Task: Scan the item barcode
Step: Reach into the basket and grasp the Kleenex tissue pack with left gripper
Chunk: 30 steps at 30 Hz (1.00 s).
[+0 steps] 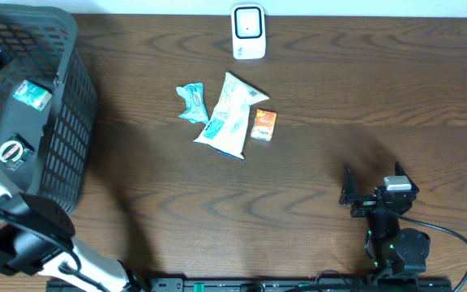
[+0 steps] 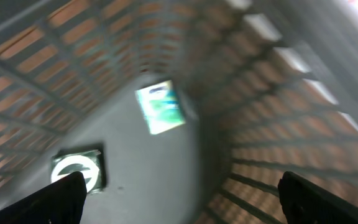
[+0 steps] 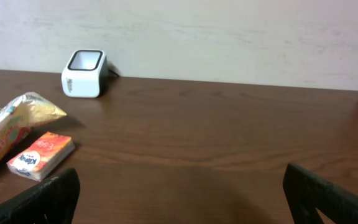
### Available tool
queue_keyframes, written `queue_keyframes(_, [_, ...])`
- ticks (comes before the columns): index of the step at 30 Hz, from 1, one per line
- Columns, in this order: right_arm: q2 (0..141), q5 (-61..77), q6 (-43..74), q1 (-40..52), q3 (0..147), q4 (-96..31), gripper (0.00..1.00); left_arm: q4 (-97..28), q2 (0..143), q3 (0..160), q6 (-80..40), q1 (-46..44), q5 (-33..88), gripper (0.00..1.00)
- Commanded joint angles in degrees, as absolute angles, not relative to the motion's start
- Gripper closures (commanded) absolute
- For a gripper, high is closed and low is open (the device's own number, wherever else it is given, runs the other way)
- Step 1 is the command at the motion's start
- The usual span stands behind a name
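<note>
Left gripper (image 2: 179, 202): jaws wide, nothing in them, up above the basket (image 1: 65, 122), which sits far left of the scanner (image 1: 248, 32). View is blurred. On the basket floor below it are a green-white packet (image 2: 160, 107) and a dark item with a white ring (image 2: 76, 169). Right gripper (image 3: 182, 198): jaws wide, nothing in them, low over the table (image 1: 396, 89), well apart from the scanner, on its robot-side right. Items lie near the scanner, on its robot side: white snack bag (image 1: 229, 115), teal packet (image 1: 192, 103) just beside it on the left, small orange box (image 1: 263, 125) just beside it on the right.
</note>
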State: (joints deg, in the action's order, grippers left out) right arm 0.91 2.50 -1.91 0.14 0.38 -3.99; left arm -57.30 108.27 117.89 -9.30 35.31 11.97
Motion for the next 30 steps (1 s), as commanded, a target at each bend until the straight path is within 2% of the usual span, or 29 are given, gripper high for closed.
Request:
queue_keyframes(1, [0.64,2.04,-1.32,0.43,0.32,-4.19,0.01,-57.8,110.5,118.63,-14.15,36.97,8.05,0.02])
queue_keyframes(10, [0.64,2.02,-1.32,0.43,0.32,-4.19,0.01,-56.23,120.99,118.56,-14.28,35.51,8.08,0.0])
queue_keyframes(22, [0.64,2.04,-1.32,0.43,0.32,-4.19,0.01,-47.66,130.69,118.3,-14.33,31.99,8.08,0.03])
queue_keyframes(26, [0.64,2.04,-1.32,0.43,0.32,-4.19,0.01,-45.43,132.84,118.3,-17.06,32.01,7.25,0.08])
queue_keyframes(30, [0.64,2.04,-1.32,0.43,0.32,-4.19,0.01,-43.86,134.52,117.49,-18.98,32.05,4.36,0.08])
